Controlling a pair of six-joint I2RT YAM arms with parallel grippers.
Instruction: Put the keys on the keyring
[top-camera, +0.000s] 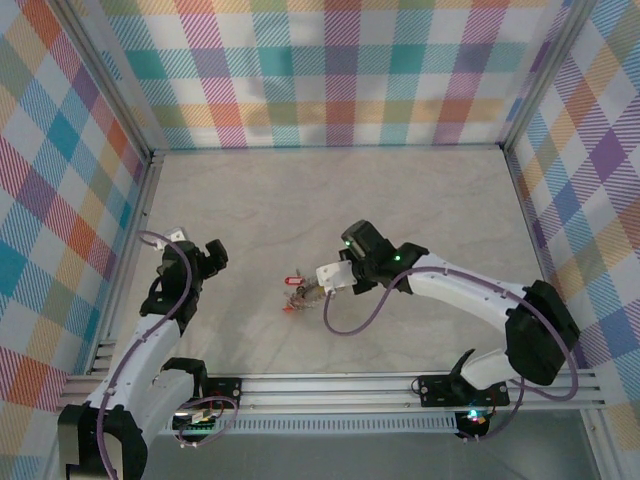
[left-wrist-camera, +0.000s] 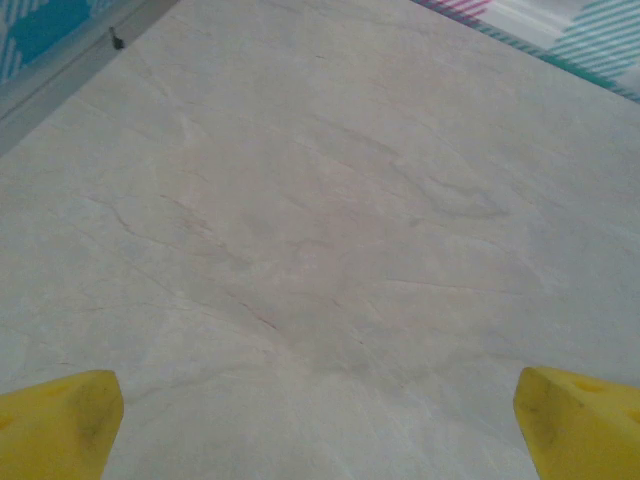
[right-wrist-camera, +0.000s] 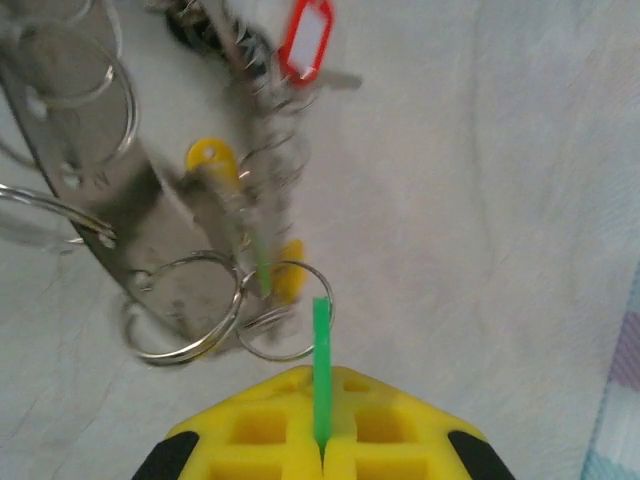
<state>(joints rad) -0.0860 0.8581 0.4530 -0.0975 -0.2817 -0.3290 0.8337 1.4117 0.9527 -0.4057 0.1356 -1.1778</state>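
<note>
Jaws of the left gripper (left-wrist-camera: 320, 425) stand wide apart, with one yellow fingertip (left-wrist-camera: 60, 420) at each lower corner of its wrist view and bare pale counter (left-wrist-camera: 320, 220) between them. Seen from above, this gripper (top-camera: 210, 258) hangs well to the left of the bunch of keys (top-camera: 296, 294) and clear of it.

The right gripper (top-camera: 318, 286) sits at the right edge of the bunch. Its jaws (right-wrist-camera: 321, 405) are pressed together on a thin green strip (right-wrist-camera: 320, 340) that rises from the seam between them. Just past the strip, at the near end of the bunch, two silvery rings (right-wrist-camera: 285, 325) overlap. The left one is hooked through a flat metal bar (right-wrist-camera: 100, 200) with holes, which runs away to the upper left and carries more rings. Which of these is the keyring I cannot tell. Two yellow tags (right-wrist-camera: 207, 155) lie beside the bar. A blurred chain of small rings runs on to the far end of the bunch, where a red tag (right-wrist-camera: 305, 38) lies on the counter.
</note>
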